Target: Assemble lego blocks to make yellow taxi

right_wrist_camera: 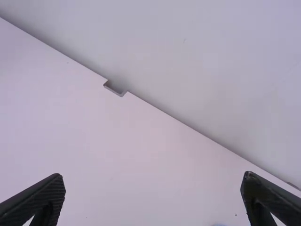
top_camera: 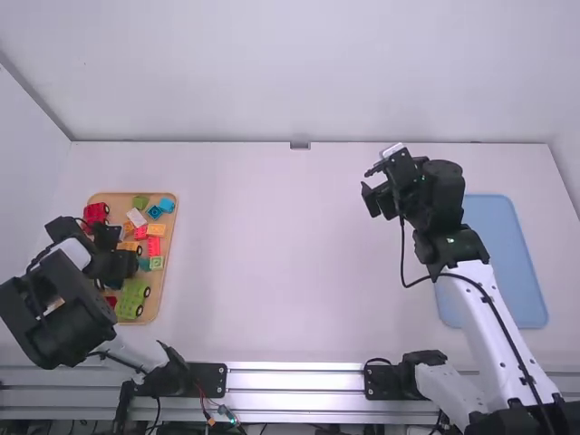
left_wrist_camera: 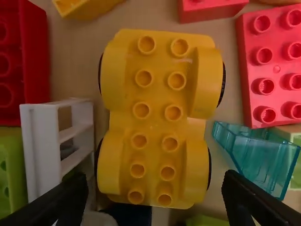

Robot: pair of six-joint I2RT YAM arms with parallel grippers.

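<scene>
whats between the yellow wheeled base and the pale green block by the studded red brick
A see-through teal piece lies between the yellow base and the pale green block, as the left wrist view shows.

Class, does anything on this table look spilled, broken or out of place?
Nothing stands out: the yellow base sits studs up and looks whole, and the blocks in view lie jumbled but inside the tray.

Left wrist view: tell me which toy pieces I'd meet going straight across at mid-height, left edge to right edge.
Red piece → white frame piece → yellow wheeled base → red studded block.
</scene>
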